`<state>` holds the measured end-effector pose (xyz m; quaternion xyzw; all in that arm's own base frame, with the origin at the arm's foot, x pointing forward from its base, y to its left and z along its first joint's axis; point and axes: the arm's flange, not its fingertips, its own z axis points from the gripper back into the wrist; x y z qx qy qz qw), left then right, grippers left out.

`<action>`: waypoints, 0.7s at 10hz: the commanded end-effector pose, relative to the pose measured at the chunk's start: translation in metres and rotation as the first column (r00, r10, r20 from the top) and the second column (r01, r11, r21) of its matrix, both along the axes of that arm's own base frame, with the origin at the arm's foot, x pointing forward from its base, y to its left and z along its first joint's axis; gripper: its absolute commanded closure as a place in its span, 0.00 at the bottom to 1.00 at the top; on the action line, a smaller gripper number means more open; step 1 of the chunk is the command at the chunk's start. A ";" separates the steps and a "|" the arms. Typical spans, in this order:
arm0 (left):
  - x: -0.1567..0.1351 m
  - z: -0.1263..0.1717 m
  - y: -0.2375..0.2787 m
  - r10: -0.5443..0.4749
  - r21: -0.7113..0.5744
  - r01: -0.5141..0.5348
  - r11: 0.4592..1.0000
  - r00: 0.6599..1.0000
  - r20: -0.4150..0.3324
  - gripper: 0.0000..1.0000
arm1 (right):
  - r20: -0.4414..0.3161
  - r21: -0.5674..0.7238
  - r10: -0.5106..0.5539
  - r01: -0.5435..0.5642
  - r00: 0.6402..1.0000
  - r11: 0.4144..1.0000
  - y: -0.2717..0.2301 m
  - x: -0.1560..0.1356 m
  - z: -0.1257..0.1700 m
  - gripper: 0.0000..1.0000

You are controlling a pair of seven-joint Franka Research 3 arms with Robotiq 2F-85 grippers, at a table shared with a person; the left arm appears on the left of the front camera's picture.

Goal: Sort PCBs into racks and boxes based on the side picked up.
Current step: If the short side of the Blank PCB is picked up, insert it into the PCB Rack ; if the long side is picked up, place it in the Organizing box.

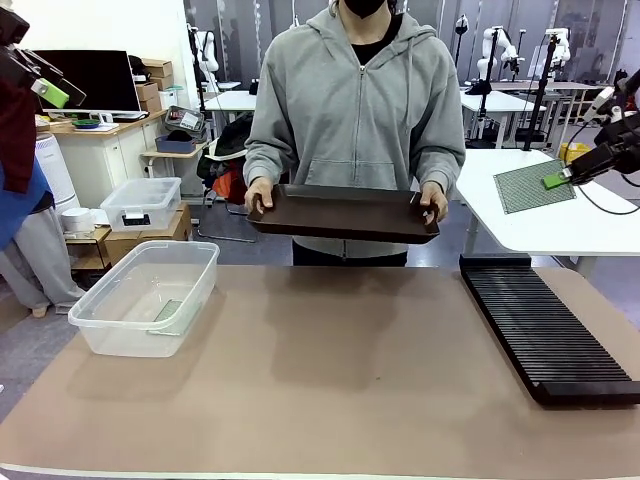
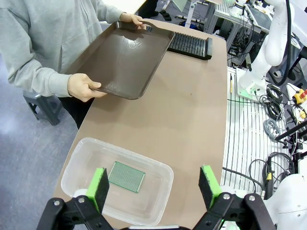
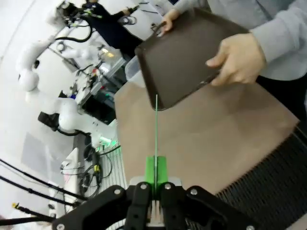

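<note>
One green PCB lies flat inside the clear box, also seen as a dark patch through its wall. My left gripper hangs open high above the box, its green pads spread wide; it sits at the upper left edge of the front view. My right gripper is shut on the edge of a second PCB, held up in the air above the black rack. This PCB shows edge-on between the shut fingers.
A person at the far side holds a dark brown tray in both hands, tilted above the table edge. A smaller clear lidded tub stands on a cardboard box behind the clear box. The brown tabletop lies between box and rack.
</note>
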<state>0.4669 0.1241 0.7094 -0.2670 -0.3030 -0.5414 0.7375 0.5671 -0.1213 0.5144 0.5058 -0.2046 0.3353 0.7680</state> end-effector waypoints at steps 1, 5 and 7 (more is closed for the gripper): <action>-0.003 -0.002 0.000 -0.003 -0.006 0.003 1.000 1.000 -0.002 0.00 | -0.205 0.224 -0.006 0.053 0.979 0.973 -0.004 -0.010 -0.025 0.98; -0.003 -0.002 0.000 -0.003 -0.006 0.003 1.000 1.000 -0.002 0.00 | -0.052 0.054 -0.012 0.014 0.999 0.998 -0.007 -0.005 -0.010 0.98; -0.003 -0.002 0.000 -0.003 -0.006 0.003 1.000 1.000 -0.002 0.00 | 0.166 -0.083 0.091 -0.078 0.982 0.994 -0.019 0.015 -0.030 0.98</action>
